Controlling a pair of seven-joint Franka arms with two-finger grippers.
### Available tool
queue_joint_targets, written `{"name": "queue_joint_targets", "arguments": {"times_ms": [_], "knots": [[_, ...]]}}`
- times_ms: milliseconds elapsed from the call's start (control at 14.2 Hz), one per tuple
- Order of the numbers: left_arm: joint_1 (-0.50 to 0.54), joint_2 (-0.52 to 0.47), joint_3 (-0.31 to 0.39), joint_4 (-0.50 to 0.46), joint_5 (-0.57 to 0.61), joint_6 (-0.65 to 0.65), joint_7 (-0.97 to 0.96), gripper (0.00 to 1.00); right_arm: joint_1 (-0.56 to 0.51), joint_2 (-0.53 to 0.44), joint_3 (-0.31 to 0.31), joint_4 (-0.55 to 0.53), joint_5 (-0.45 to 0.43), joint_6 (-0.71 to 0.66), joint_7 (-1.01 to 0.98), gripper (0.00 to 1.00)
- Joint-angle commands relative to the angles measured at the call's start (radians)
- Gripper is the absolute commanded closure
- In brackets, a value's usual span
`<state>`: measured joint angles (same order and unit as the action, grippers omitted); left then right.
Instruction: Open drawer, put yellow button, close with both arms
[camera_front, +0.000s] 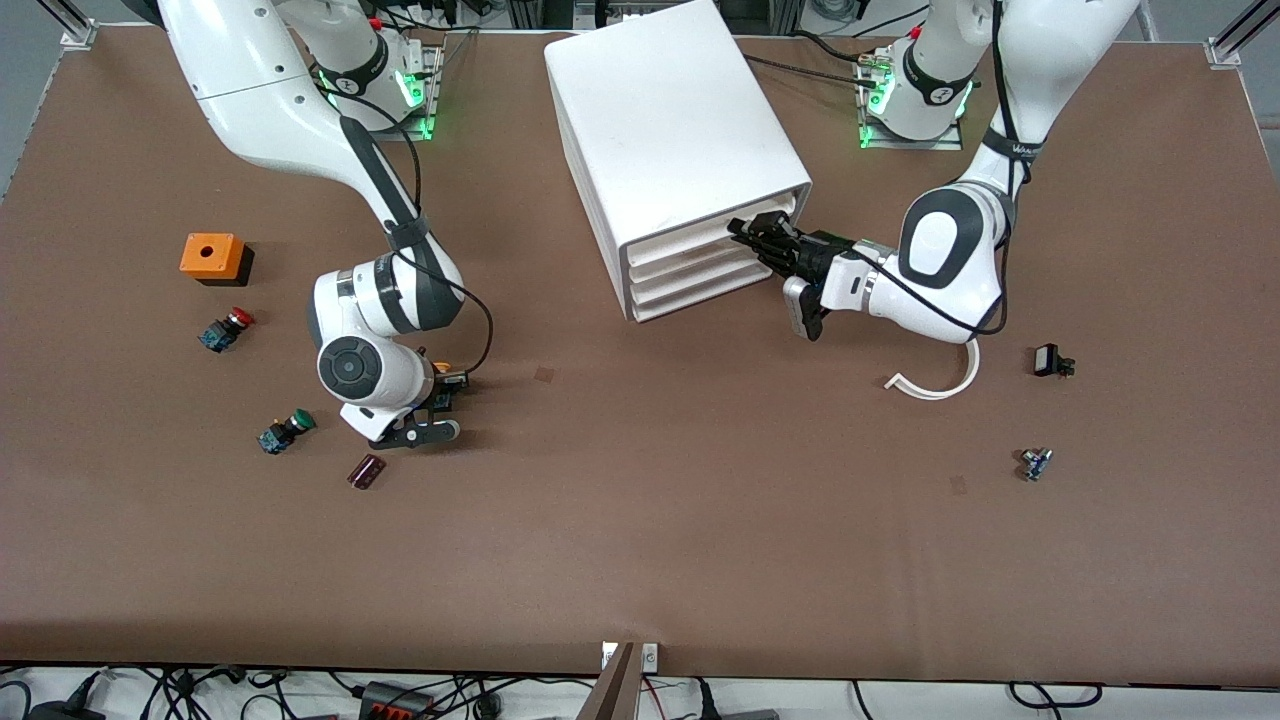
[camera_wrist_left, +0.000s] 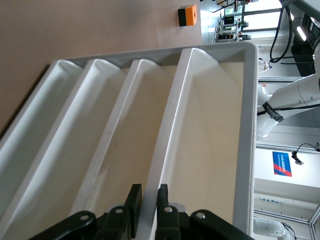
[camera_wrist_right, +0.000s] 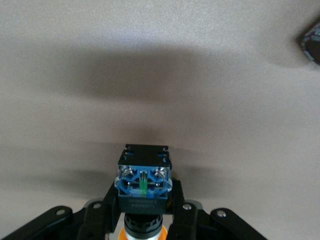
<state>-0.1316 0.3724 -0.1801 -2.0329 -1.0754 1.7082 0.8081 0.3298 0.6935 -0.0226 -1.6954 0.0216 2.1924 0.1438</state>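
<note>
The white cabinet (camera_front: 670, 130) stands at the robots' edge of the table, its four drawers facing away from that edge. My left gripper (camera_front: 747, 232) is at the uppermost drawer (camera_front: 690, 243). In the left wrist view its fingers (camera_wrist_left: 134, 200) clasp that drawer's front lip (camera_wrist_left: 170, 130) from both sides. The drawer fronts look about level with each other. My right gripper (camera_front: 445, 388) is shut on the yellow button (camera_front: 441, 370), low over the table toward the right arm's end. The right wrist view shows the button's blue and black body (camera_wrist_right: 144, 180) between the fingers (camera_wrist_right: 111, 202), with the cap pointing into the gripper.
An orange box (camera_front: 212, 256), a red-capped button (camera_front: 228, 328), a green-capped button (camera_front: 285, 430) and a dark red cylinder (camera_front: 367, 471) lie near the right gripper. A white curved strip (camera_front: 940, 385), a black part (camera_front: 1052, 361) and a small blue part (camera_front: 1036, 463) lie toward the left arm's end.
</note>
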Motion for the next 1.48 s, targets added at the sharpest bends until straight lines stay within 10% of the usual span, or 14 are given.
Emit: {"name": "queue_joint_targets", "arguments": {"times_ms": [0,563,704,1408], "knots": [[0.029,0.083,0.002,0.127,0.053,0.008,-0.020,0.94,0.006,-0.006,-0.005,0.049,-0.006,-0.006,-0.016,1.00],[0.096,0.212,0.002,0.349,0.158,0.001,-0.035,0.83,0.047,-0.060,-0.002,0.384,0.008,-0.276,-0.010,1.00],[0.104,0.214,0.002,0.349,0.157,0.001,-0.040,0.00,0.080,-0.058,-0.002,0.477,0.006,-0.316,-0.013,1.00],[0.173,0.132,0.005,0.572,0.391,-0.263,-0.498,0.00,0.343,-0.055,0.015,0.668,0.005,-0.399,0.207,1.00]]}}
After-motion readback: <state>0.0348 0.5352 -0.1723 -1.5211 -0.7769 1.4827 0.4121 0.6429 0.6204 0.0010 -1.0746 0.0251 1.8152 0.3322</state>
